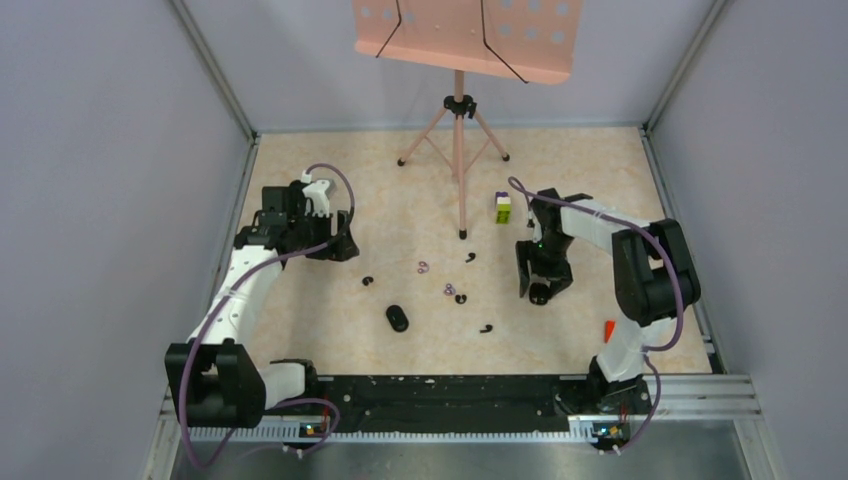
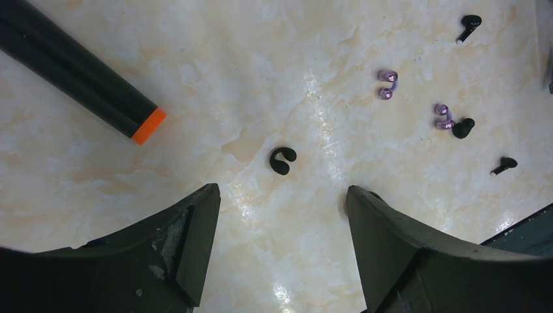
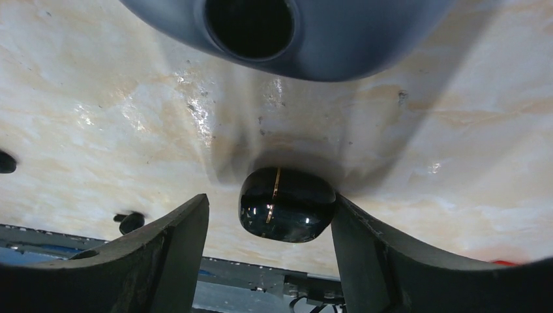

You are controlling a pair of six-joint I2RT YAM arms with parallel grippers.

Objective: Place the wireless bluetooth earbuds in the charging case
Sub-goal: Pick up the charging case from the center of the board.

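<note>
- One pale marbled table (image 1: 330, 340) sits under everything.
- Pink music stand (image 1: 459, 120) is at the far side, tripod feet on the table.
- L gripper (image 2: 280, 195) is out over the table's left part. Jaws are wide apart w/ nothing btwn them, and I only see bare tabletop in the gap.
- R gripper (image 3: 269, 202) is low over the table's right part, jaws apart and straddling the charging case (image 3: 287, 205). The case is glossy black w/ a thin gold line. It lies right against the finger on view-right, w/ a gap to the other finger, so it's not clamped.
- 2nd black oval pod (image 1: 398, 318) lies near the table's middle, well apart from both grippers.
- Black rod w/ orange tip (image 2: 147, 124) shows top-left in my L wrist view.
- Green-and-purple block (image 1: 503, 208) stands just beyond the R gripper.
- Six earbuds (image 1: 461, 298) lie loose on the table btwn the arms:
  - C-shaped black bud (image 2: 282, 160), just ahead of the L jaws
  - purple bud (image 2: 387, 85)
  - 2nd purple bud (image 2: 443, 117), touching a black bud (image 2: 463, 127)
  - far black bud (image 2: 469, 25)
  - near black bud (image 2: 504, 165)
</note>
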